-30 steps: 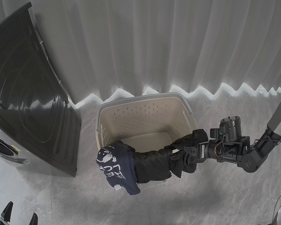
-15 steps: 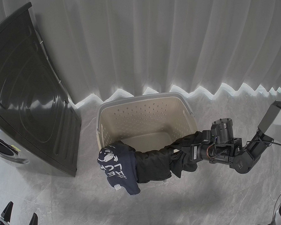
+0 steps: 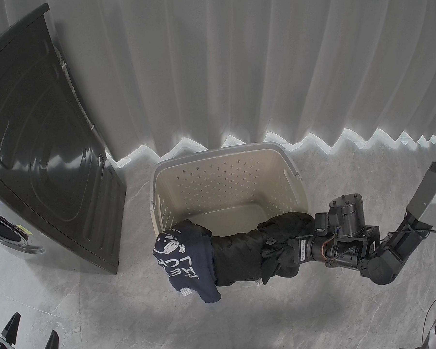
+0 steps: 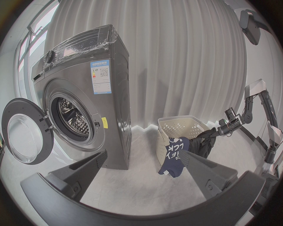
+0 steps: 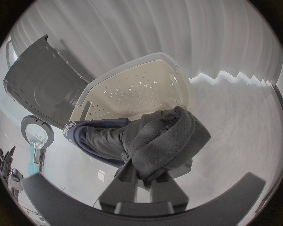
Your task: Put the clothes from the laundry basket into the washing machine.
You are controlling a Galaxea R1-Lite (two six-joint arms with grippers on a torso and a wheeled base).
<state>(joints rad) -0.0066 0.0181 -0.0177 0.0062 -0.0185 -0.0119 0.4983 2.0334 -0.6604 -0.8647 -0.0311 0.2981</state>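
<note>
I hold the right pincer (image 5: 146, 176) clamped on a bunched fold of the black garment (image 3: 241, 256), just outside the near right corner of the laundry basket (image 3: 221, 152), its two fingers pressed together with the knit cloth heaped over their tips. From that grip the black garment runs leftward along the basket's near rim, draped over the edge and sagging on the outer side. At the basket's near left corner it meets the navy shirt (image 3: 184, 261) with white print, which lies over the rim and hangs down the outside wall; I cannot tell whether its lowest edge touches the floor (image 3: 138, 322). Behind both clothes the basket's pale perforated walls and bottom show. The basket stands on the grey floor, its far side close to the white curtain (image 3: 250, 59). The washing machine (image 4: 88, 103) stands to the left of the basket, its dark side panel facing the basket's left wall with a gap of floor between them. On the machine's front, turned away from the basket, the round door (image 4: 26, 131) is swung wide and the steel drum (image 4: 70, 117) shows inside. My left pincer (image 4: 143, 153) hangs low, well to the left of the basket and on its near side, fingers spread wide apart.
</note>
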